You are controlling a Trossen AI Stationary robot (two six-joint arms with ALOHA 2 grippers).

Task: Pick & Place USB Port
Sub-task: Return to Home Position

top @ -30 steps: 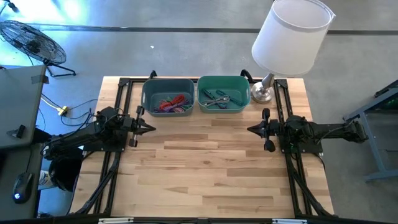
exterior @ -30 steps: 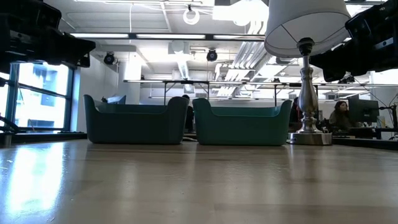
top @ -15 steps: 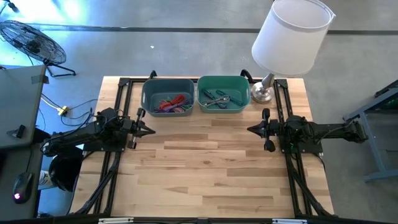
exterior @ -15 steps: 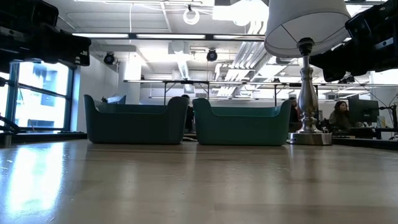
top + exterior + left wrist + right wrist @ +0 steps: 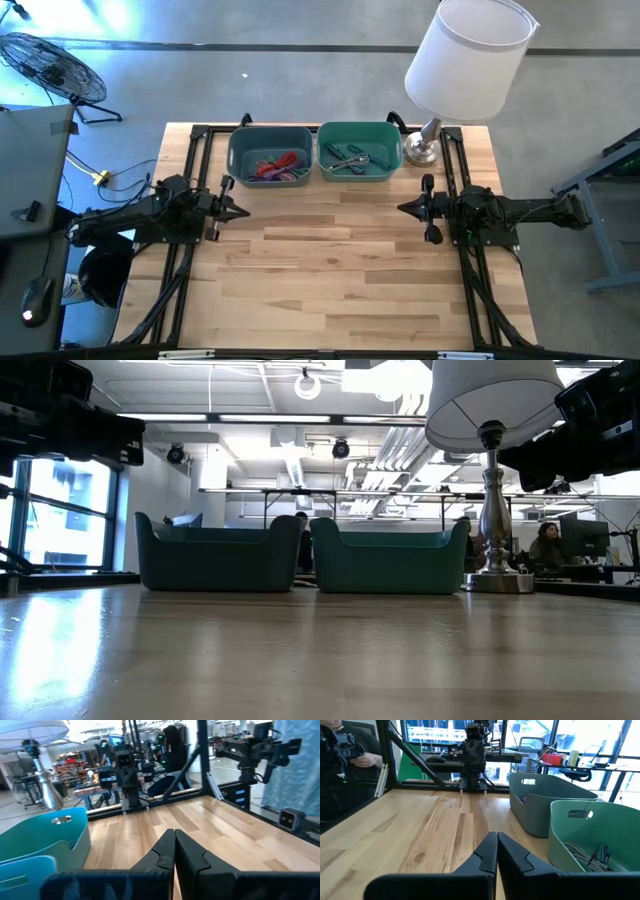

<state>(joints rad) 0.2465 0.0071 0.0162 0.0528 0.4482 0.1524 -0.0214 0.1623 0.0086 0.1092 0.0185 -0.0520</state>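
Wooden table (image 5: 330,260) beneath a lamp (image 5: 470,55): coloured usb cables (image 5: 278,166) are contained in the blue bin (image 5: 270,131), apparently pale cables (image 5: 348,158) in the green bin (image 5: 360,126). The left gripper (image 5: 243,210) and right gripper (image 5: 403,208) are held over opposite table sides, fingers pressed together.

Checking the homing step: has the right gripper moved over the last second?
No. The right gripper, fingers shut, sits at the same spot relative to the silver lamp base and green plastic bin in the high view.

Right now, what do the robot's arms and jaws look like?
Both are black and jointed. The left arm and the right arm each narrow into two slim, pointed black jaws, like a bird's beak. No markings show.
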